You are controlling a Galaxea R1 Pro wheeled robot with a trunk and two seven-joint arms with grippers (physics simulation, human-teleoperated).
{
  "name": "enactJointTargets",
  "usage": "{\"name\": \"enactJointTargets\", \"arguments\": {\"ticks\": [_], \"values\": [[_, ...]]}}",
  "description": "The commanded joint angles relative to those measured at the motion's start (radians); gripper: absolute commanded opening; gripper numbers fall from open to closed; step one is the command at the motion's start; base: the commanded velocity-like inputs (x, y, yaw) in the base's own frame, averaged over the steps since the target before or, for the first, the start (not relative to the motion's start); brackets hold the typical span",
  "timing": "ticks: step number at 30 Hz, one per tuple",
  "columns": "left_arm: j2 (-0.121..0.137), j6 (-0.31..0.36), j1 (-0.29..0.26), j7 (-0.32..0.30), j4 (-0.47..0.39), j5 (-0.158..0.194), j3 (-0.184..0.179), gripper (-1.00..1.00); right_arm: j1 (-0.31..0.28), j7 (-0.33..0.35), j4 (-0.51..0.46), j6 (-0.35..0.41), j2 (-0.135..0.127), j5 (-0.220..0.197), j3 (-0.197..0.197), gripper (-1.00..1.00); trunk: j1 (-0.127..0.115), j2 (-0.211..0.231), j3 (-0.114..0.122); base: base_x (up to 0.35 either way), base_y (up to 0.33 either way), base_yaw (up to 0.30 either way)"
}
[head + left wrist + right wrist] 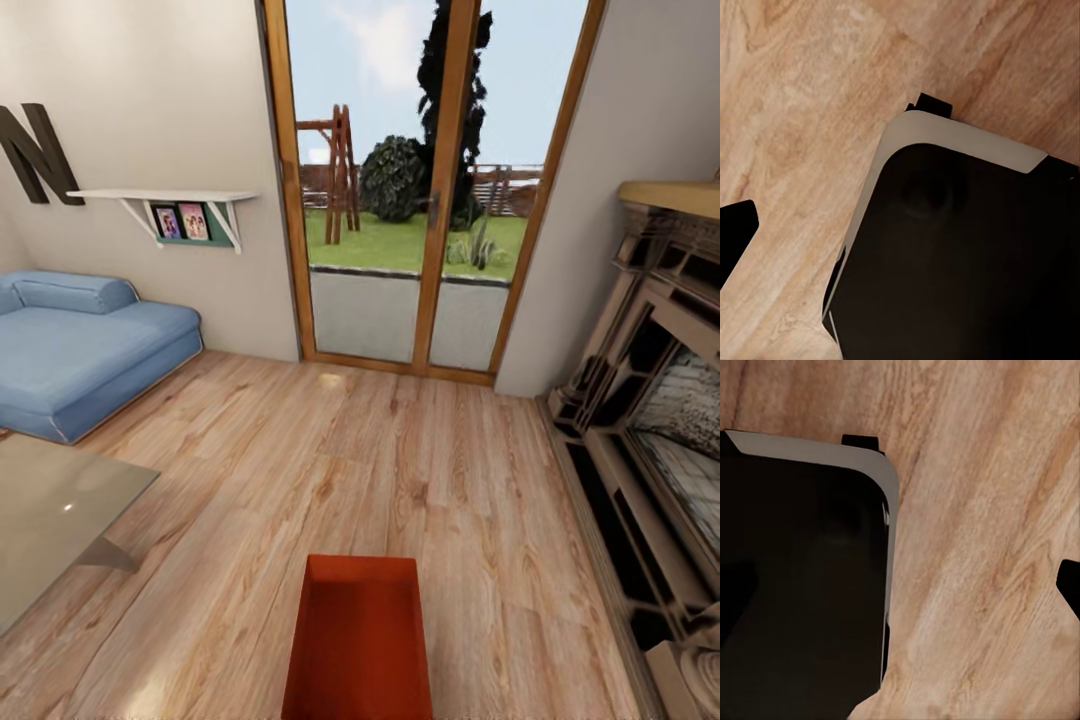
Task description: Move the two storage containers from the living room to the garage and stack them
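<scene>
On the light wood plank floor of the living room, seen from the head camera, things run left to right like this: a dark letter N on the wall, one blue sofa below it, one white shelf carrying two small framed pictures, and a grey glass-topped table at the near left. Past these stand the wood-framed glass doors, two panes wide, with grass and trees outside. At the right edge is one carved fireplace.

One orange-red storage container lies on the planks at the bottom centre, open top up, its long side pointing toward the doors. Only one container can be counted.

Both wrist cameras look down on the wood floor and the robot's dark, pale-edged base. A dark shape at the edge of each wrist picture may be a fingertip, but it is too little to tell whether either claw is open or closed, or how the container lies relative to either.
</scene>
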Motion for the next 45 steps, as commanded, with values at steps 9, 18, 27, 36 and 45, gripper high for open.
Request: {"name": "enactJointTargets", "arguments": {"ticks": [9, 18, 27, 36, 45], "values": [[0.000, -0.003, 0.000, 0.001, 0.000, 0.004, 0.000, 1.00, -0.001, 0.000, 0.003, -0.007, 0.001, -0.010, 0.009, 1.00, 0.000, -0.001, -0.015, 0.000, 0.000, 0.000], [0.000, -0.003, 0.000, 0.001, 0.000, 0.004, -0.001, 1.00, -0.001, 0.000, 0.003, -0.007, 0.001, -0.010, 0.009, 1.00, 0.000, -0.001, -0.030, 0.000, 0.000, 0.000], [0.000, -0.003, 0.000, 0.002, 0.000, 0.004, -0.001, 1.00, -0.001, 0.000, 0.003, -0.007, 0.001, -0.010, 0.009, 1.00, 0.000, -0.001, -0.044, 0.000, 0.000, 0.000], [0.000, -0.003, 0.000, 0.002, 0.000, 0.004, -0.001, 1.00, -0.001, 0.000, 0.003, -0.007, 0.001, -0.010, 0.009, 1.00, 0.000, -0.001, -0.058, 0.000, 0.000, 0.000], [0.000, -0.003, 0.000, 0.002, 0.000, 0.004, -0.001, 1.00, -0.001, 0.000, 0.003, -0.007, 0.000, -0.010, 0.009, 1.00, 0.000, -0.001, -0.072, 0.000, 0.000, 0.000]]}}
